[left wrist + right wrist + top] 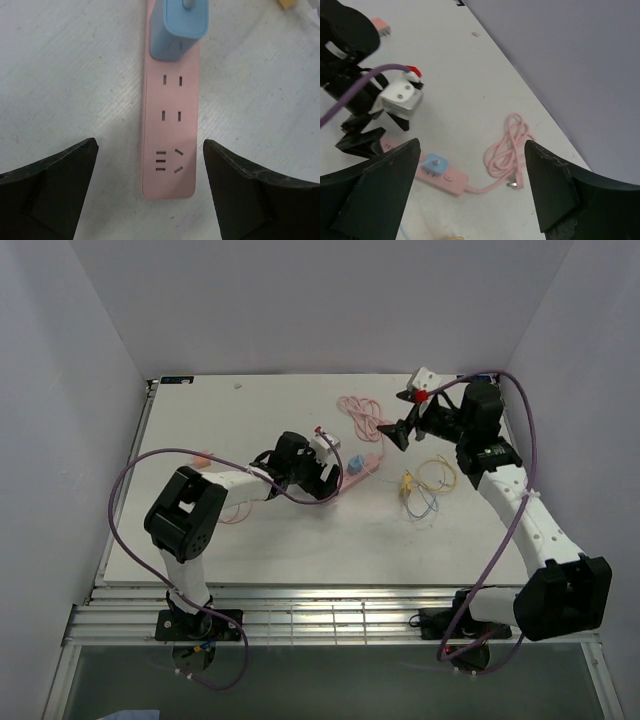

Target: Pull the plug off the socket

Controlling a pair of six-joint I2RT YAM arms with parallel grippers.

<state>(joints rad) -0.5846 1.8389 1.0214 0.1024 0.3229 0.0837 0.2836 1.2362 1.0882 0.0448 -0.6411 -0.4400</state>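
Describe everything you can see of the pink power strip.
The socket is a long, narrow pink strip, plastic-looking, lying flat on the white table. Three free outlet groups show: two two-slot pairs and a mixed group near its rounded end. A blue plug sits in the far part. Its pink cord lies coiled beyond. The open left end effector straddles the near end without touching.
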